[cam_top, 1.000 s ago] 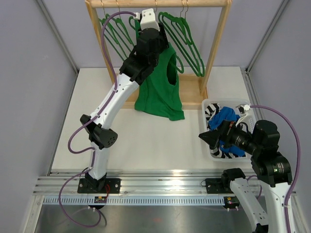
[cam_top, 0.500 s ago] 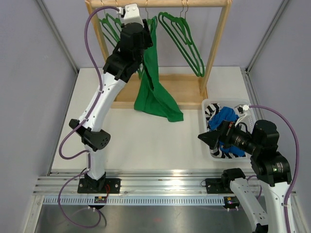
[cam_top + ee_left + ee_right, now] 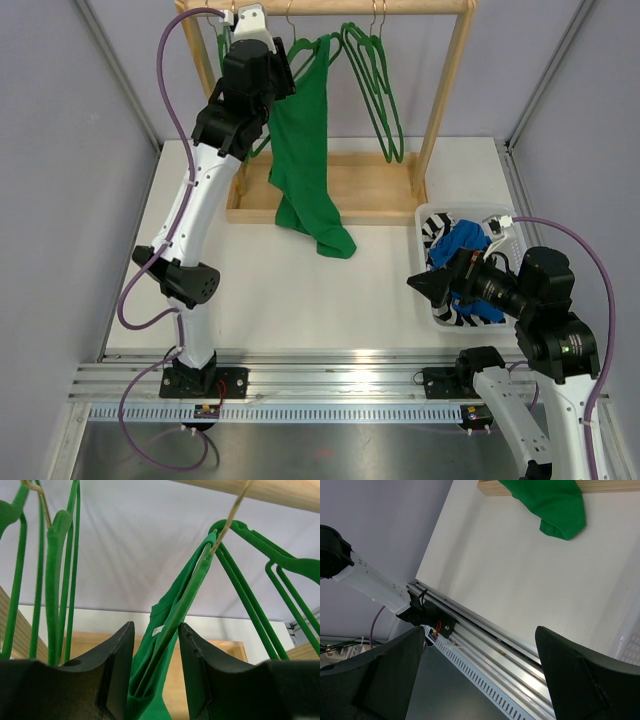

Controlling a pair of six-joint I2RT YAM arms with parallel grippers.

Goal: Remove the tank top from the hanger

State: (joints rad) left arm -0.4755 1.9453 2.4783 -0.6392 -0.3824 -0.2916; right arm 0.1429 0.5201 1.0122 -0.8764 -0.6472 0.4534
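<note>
Green tank top [image 3: 300, 140] on its hanger [image 3: 235, 527], left gripper [image 3: 156, 626] astride it.
In the upper middle of the overhead view the top hangs from the wooden rail [image 3: 380, 6], its hem trailing over the rack's base onto the white table [image 3: 300, 300]. The left jaws stand part open around the bunched cloth and one hanger arm; the cloth lies against one finger and a gap shows beside the other. At lower right, the right gripper [image 3: 480, 630] gapes wide and holds nothing, by the bin [image 3: 428, 213].
</note>
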